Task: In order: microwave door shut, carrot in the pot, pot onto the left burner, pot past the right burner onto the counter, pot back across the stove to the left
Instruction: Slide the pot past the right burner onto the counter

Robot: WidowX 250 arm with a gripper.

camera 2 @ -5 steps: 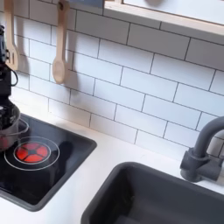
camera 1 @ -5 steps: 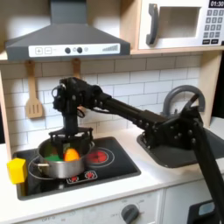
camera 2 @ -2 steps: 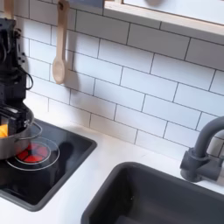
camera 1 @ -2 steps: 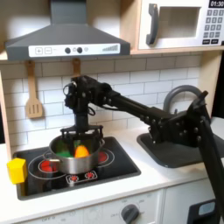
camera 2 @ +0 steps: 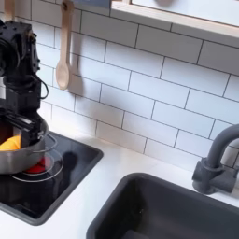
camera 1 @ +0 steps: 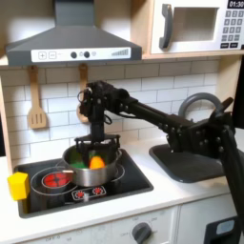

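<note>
Your pot (camera 1: 91,164) is sitting on the stove (camera 1: 129,179), over the burner nearer the cooktop's right edge in the first exterior view, and it is holding the carrot (camera 1: 96,163), with its green top beside it. Your gripper (camera 1: 94,139) is reaching down into the pot; its jaws are open. A yellow block (camera 1: 17,185) is resting on the counter (camera 1: 181,194) by the stove's left edge. The microwave door (camera 1: 188,26) is standing closed above. In the second exterior view, a wooden spoon (camera 2: 63,47) is hanging on the tiled wall.
</note>
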